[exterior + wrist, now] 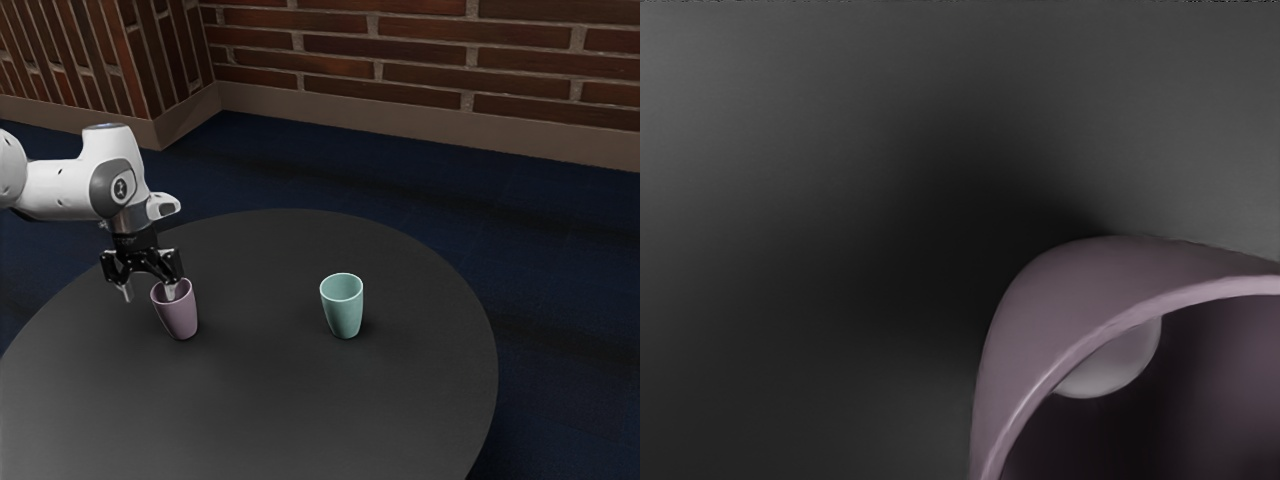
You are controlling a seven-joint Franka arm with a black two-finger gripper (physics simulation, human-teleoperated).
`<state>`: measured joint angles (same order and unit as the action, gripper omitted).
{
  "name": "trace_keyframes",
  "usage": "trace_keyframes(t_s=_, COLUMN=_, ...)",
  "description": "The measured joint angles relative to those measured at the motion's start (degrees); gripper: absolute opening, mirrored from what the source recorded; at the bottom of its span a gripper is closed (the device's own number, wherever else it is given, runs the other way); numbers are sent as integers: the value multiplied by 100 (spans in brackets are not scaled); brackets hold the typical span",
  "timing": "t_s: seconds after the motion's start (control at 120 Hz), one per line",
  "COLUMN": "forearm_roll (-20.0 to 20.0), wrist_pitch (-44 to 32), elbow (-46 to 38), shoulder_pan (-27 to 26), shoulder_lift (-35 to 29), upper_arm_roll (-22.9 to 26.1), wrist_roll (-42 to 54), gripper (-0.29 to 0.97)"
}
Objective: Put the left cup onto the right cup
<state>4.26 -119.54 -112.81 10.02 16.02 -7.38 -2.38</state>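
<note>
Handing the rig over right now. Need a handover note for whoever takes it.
Gripper: open, down at the purple cup, one finger inside its rim and the other outside.
Purple cup: on the table, toward the exterior view's left.
Teal cup: upright, apart from it, toward the right.
Done: hand is at the cup.
Left: close on the wall, lift, carry over, set onto the teal cup.

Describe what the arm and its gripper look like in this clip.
The arm is built of smooth, rounded white shells, with a round grey joint cap that bears a small mark. The gripper is black and angular, with two slim fingers ending in pale grey, rounded pads.
</note>
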Motion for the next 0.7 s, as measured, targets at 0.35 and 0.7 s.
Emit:
trace_keyframes(t_s=0.35, forearm_roll=5, wrist_pitch=-50, elbow=25, shoulder_pan=0, shoulder_lift=65, upper_arm_roll=0, wrist_roll=5, gripper=48)
trace_keyframes(t_s=0.7, forearm_roll=10, wrist_pitch=-61, elbow=36, shoulder_pan=0, shoulder_lift=81, upper_arm_roll=28, wrist_roll=16, gripper=39)
